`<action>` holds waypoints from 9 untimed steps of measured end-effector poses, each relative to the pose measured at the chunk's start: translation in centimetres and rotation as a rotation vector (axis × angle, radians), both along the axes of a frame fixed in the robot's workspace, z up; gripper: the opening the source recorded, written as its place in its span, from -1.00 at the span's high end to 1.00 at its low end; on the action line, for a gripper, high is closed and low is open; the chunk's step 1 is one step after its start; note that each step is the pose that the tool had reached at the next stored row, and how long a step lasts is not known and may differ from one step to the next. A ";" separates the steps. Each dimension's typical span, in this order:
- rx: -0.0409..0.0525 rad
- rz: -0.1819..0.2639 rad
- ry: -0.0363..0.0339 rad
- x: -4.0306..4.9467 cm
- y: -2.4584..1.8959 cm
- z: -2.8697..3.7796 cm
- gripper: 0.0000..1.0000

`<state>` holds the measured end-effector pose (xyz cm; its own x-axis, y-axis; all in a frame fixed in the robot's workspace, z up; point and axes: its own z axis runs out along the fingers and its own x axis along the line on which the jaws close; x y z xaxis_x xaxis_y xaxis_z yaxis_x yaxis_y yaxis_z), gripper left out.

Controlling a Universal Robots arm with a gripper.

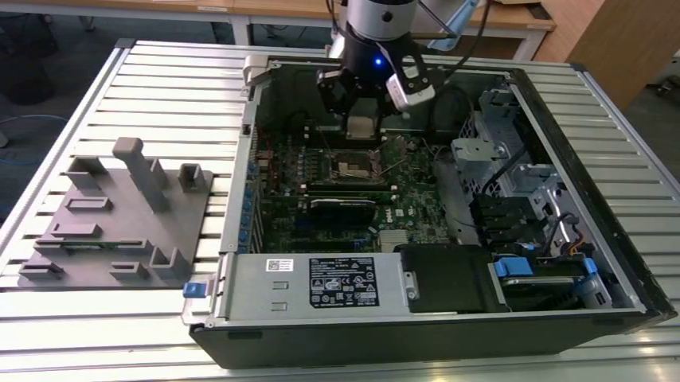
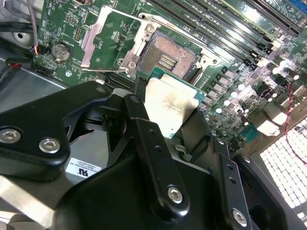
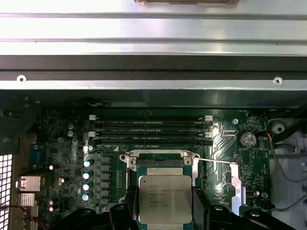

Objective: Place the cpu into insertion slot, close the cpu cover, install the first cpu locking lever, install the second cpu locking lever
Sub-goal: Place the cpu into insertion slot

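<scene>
My gripper (image 1: 361, 126) hangs inside the open computer case, shut on the cpu (image 1: 361, 129), a flat square chip with a silver-grey top. In both wrist views the cpu (image 2: 169, 103) (image 3: 164, 199) sits between the black fingers (image 2: 138, 108), held by its edges. The insertion slot (image 2: 168, 56) lies uncovered on the green board just beyond the chip, and in the exterior view the slot (image 1: 354, 165) is below the gripper. The cpu cover (image 2: 91, 43) is swung open beside the socket. A thin locking lever (image 3: 216, 161) stands out from the socket rim.
Long black memory sticks (image 3: 151, 128) run beside the socket. The case's metal wall (image 3: 153, 48) is close behind. A power supply (image 1: 318, 282) and drive cages (image 1: 510, 183) fill the case's other parts. A grey fixture block (image 1: 117, 219) rests on the slatted table at the exterior view's left.
</scene>
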<state>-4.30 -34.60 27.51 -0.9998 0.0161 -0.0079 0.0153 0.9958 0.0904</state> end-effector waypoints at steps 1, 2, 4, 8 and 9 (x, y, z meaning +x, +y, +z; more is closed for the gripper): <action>0.0000 0.000 -0.0001 -0.02 0.00 -0.07 -0.08; 0.0000 0.000 -0.0001 -0.04 0.00 -0.13 -0.08; 0.0000 0.000 -0.0002 -0.09 0.00 -0.24 -0.08; 0.0000 0.000 -0.0002 -0.16 -0.01 -0.42 -0.08; 0.0000 0.000 -0.0002 -0.17 -0.01 -0.47 -0.08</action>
<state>-4.47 -34.61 27.04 -0.9998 0.0160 -0.0081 0.0152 0.9958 0.0904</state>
